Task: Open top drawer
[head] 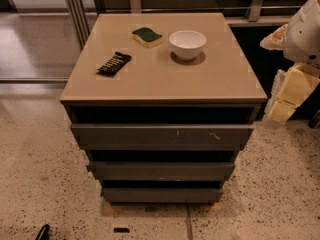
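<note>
The top drawer (162, 134) is the widest dark grey flat front just under the beige cabinet top (160, 79), with small whitish scratches right of centre. Its front sits in line with the cabinet, with a dark gap above it and no interior showing. Two narrower grey drawers (161, 171) lie below it. My gripper (283, 105), with yellowish fingers under a white arm, hangs at the right edge of the view. It is beside the cabinet's right front corner, apart from the drawer, and holds nothing.
On the cabinet top lie a black snack bar (114, 63), a green and yellow sponge (147, 36) and a white bowl (187, 44). Speckled floor surrounds the cabinet. A dark counter and rail stand behind. A small dark object (42, 232) lies at the bottom left.
</note>
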You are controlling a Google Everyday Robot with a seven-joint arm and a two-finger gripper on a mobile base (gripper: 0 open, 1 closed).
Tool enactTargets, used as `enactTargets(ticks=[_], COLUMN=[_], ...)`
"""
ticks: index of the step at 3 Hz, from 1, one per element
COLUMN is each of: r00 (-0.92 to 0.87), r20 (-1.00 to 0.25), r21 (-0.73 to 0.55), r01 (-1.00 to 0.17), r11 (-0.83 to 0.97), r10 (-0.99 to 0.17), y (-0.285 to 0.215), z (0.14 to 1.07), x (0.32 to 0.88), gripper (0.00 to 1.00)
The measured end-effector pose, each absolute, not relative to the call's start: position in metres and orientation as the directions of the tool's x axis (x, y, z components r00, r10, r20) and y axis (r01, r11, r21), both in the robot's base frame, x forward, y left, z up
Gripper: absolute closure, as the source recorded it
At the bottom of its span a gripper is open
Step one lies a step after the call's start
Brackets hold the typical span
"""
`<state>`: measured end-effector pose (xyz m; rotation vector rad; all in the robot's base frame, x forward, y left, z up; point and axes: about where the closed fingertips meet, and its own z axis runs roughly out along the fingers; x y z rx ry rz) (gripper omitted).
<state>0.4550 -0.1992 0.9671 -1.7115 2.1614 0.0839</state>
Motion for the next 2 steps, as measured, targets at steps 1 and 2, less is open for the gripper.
enactTargets(ticks=[1, 2], r00=[-0.185, -0.196], r20=[-0.329, -0.329], r21=[-0.186, -0.207], r01=[-0.949, -0.939], r11=[0.256, 0.273], r10=[-0.926, -0.924], y=[-0.199, -0.197], z=[0.967, 0.953], x=[0.455, 0.453], gripper=[0.0, 0.0])
